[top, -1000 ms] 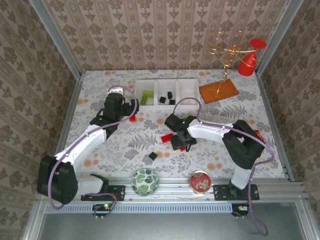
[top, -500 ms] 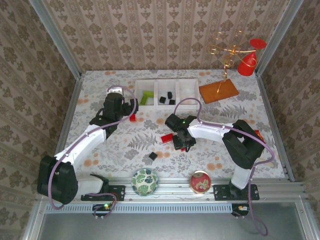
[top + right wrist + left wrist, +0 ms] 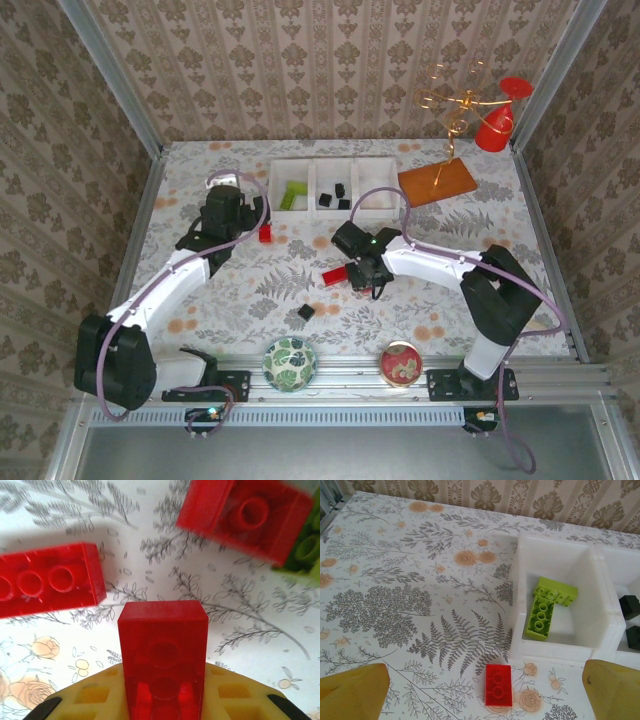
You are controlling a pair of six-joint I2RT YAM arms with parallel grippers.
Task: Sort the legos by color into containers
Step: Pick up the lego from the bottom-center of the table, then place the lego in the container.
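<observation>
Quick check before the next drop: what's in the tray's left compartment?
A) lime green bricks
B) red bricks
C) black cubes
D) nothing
A: the left wrist view shows two lime green bricks lying inside the left compartment of the tray, while the black cubes sit in the next compartment over.

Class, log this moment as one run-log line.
left gripper: open above loose red brick | right gripper: shut on held red brick | tray: green bricks, black bricks inside
</observation>
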